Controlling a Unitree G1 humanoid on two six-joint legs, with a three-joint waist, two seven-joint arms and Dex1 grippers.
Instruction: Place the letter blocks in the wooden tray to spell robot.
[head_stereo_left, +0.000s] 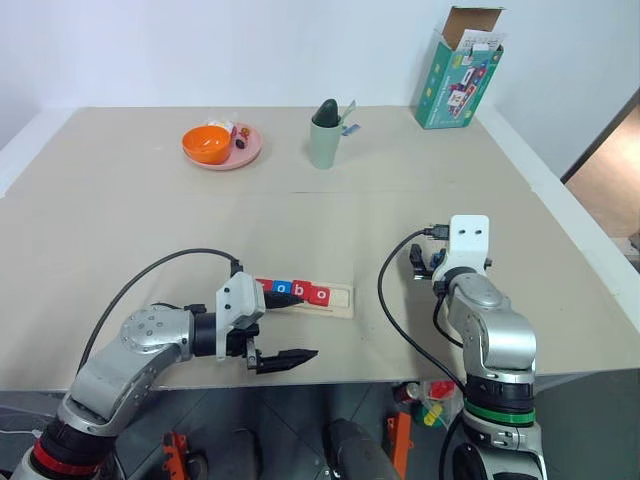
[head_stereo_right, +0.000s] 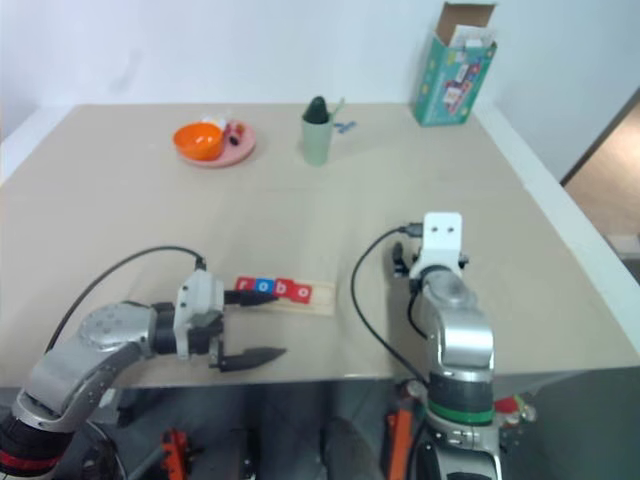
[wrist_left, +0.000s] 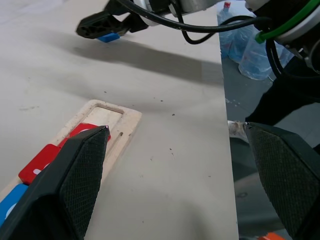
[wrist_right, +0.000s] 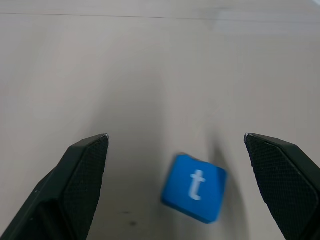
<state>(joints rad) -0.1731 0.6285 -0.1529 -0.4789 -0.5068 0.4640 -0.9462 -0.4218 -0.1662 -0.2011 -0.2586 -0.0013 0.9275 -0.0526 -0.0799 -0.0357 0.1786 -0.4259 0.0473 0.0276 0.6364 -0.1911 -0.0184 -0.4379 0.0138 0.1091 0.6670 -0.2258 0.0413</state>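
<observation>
- Wooden tray (head_stereo_left: 338, 297) lies low in the frame, centre-left of the head views, on the beige table (head_stereo_left: 300, 210).
- Four letter blocks sit in a row in the tray: red "r" (head_stereo_right: 244, 286), blue "o" (head_stereo_right: 263, 287), red "b" (head_stereo_right: 283, 289), red "o" (head_stereo_right: 303, 291). The slot at the tray's right end is bare.
- Blue "t" block (wrist_right: 194, 188) lies on the table between the right gripper's fingers, touching neither; it sits turned at a slight angle.
- Right gripper (wrist_right: 182, 185): spread wide, grasping nothing, low over the table, right of centre in the head views and well apart from the tray.
- Left gripper (head_stereo_left: 284, 360): released, fingers spread, empty, at lower centre-left just in front of the tray, near the table's front edge.
- Far side of the table: pink plate (head_stereo_left: 246, 152) with an orange bowl (head_stereo_left: 206, 143) at upper left; green cup (head_stereo_left: 324, 142) at upper centre; teal carton (head_stereo_left: 458, 82), flaps open, at upper right.
</observation>
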